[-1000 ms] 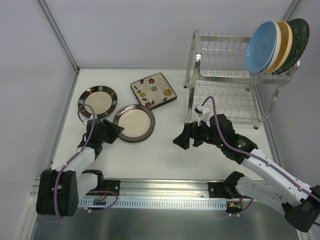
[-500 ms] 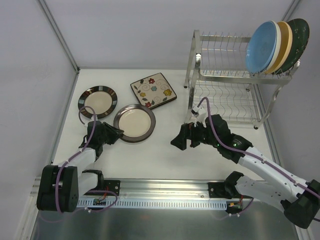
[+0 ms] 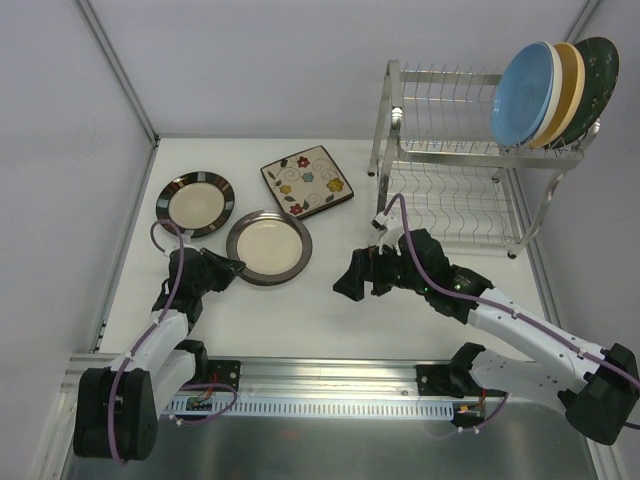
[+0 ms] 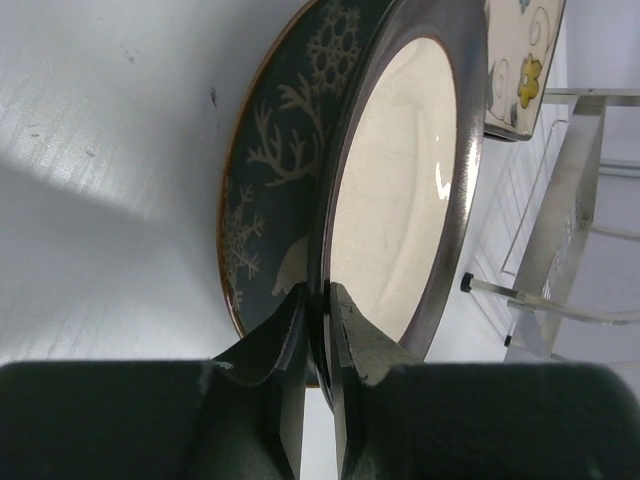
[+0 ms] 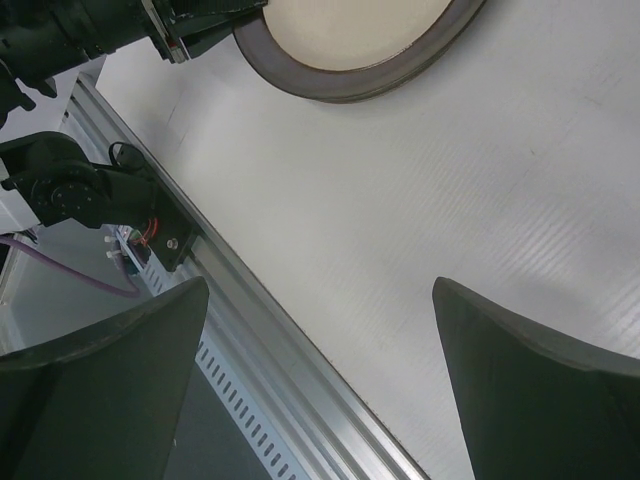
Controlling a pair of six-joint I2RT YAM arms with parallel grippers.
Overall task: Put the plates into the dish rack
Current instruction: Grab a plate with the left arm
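Brown-rimmed plate point(image 3: 268, 247) on the white table point(image 3: 300, 310), left rim pinched by left gripper point(image 3: 234, 267); right gripper point(image 3: 348, 284) gapes wide nearby.

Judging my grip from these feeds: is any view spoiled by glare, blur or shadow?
Left wrist view: the left fingers are dark and soft-edged, but the brown-rimmed plate is sharp, with one small glint on its cream centre. Right wrist view: the right fingers are blurred dark shapes; the table is evenly lit. Top view: sharp, even light, glints on the rack.
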